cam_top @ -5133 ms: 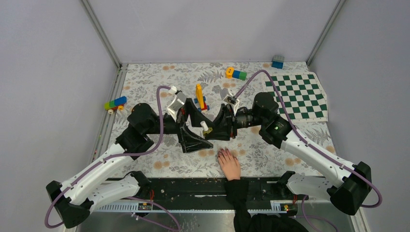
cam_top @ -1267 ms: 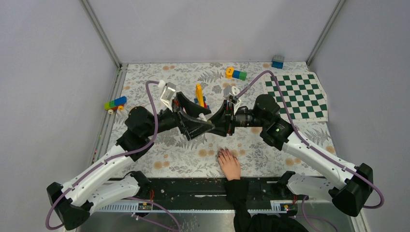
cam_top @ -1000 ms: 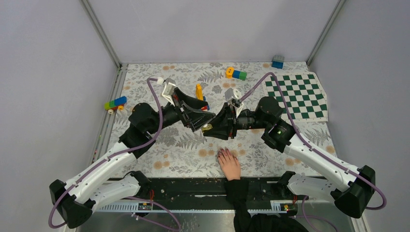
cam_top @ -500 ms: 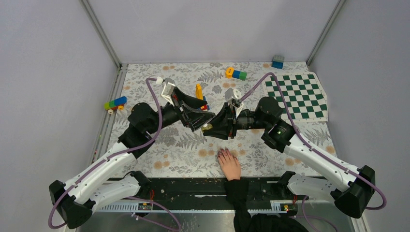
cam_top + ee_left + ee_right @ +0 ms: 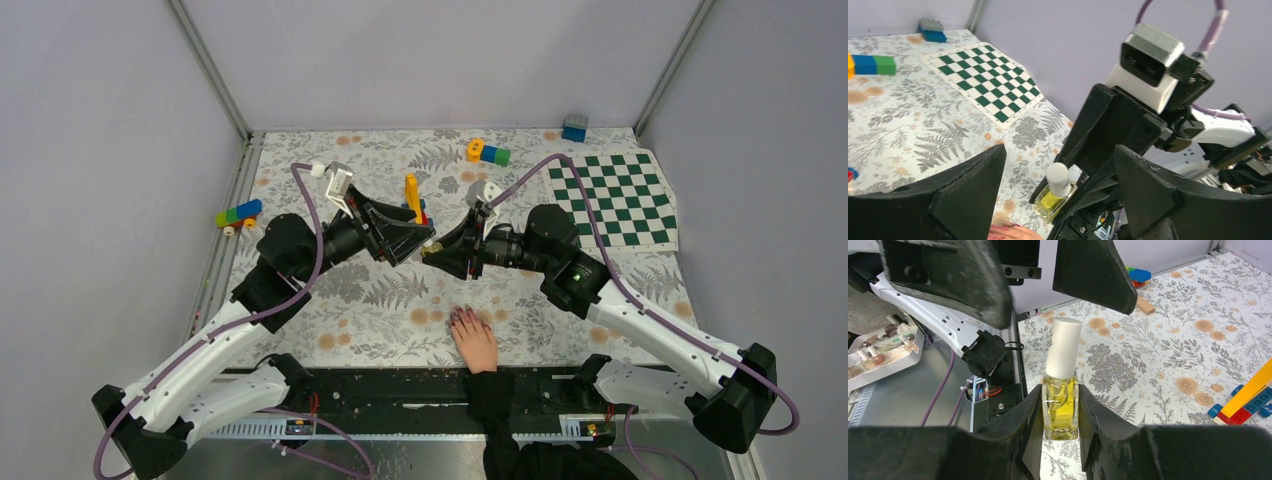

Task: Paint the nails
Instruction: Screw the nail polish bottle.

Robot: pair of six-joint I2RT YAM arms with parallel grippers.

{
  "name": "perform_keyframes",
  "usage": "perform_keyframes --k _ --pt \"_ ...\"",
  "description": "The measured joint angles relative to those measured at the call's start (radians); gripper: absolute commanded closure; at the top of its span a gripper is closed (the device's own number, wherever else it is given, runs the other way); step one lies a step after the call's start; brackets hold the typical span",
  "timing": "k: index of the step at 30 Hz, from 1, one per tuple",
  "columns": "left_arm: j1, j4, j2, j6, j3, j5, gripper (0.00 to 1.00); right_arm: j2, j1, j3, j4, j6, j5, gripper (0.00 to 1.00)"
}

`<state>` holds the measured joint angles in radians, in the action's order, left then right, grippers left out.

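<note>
Although the nails point(image 5: 461, 316) lie at the near edge of the floral tabletop point(image 5: 330, 300), on a human hand point(image 5: 477, 345) laid flat in a black sleeve point(image 5: 495, 400), the top view shows nothing near them; the left hand point(image 5: 415, 238) and right hand point(image 5: 436, 249) meet tip to tip well beyond the fingertips; what they carry is too small to tell from above.

Left wrist view: the left hand's fingers point(image 5: 963, 195) stand spread wide with nothing gripped; ahead, between them, sits a bottle point(image 5: 1050, 200) of yellow liquid with a white cap point(image 5: 1058, 176), held by the right hand; a reddish patch at the bottom edge is probably the nails, but blurred.

Right wrist view: the right hand pinches the bottle's glass body, upright; the cap is on; the left hand's fingers flank the cap, apart from it.

Judgement: the step in hand is opening the bottle; painting has not begun; the next move calls for the left hand to settle over the cap, close squarely on it and twist, while the right hand holds firm.
</note>
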<state>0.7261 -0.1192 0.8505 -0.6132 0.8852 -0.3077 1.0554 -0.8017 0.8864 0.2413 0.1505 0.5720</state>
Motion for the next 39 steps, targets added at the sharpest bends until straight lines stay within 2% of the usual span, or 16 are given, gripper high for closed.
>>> perform_keyframes --k 5,6,9,25,31,39 --pt "0.0 0.076 0.0 -0.016 0.002 0.05 0.36 -0.004 -0.001 -0.002 -0.013 -0.017 -0.044 1.0" --pt "0.0 0.084 0.001 -0.018 0.002 0.054 0.43 -0.004 -0.002 -0.002 -0.013 -0.02 -0.053 1.0" --pt "0.0 0.095 0.004 -0.028 0.002 0.057 0.48 -0.004 -0.003 -0.002 -0.015 -0.026 -0.065 1.0" --pt "-0.001 0.087 0.046 -0.063 0.002 0.034 0.68 -0.003 -0.016 -0.002 -0.051 -0.061 -0.111 1.0" --pt "-0.001 0.081 0.063 -0.07 0.002 0.01 0.7 0.006 -0.016 -0.002 -0.053 -0.064 -0.112 1.0" --pt "-0.003 0.069 0.066 -0.074 0.001 -0.006 0.96 0.011 -0.018 -0.001 -0.061 -0.066 -0.112 1.0"
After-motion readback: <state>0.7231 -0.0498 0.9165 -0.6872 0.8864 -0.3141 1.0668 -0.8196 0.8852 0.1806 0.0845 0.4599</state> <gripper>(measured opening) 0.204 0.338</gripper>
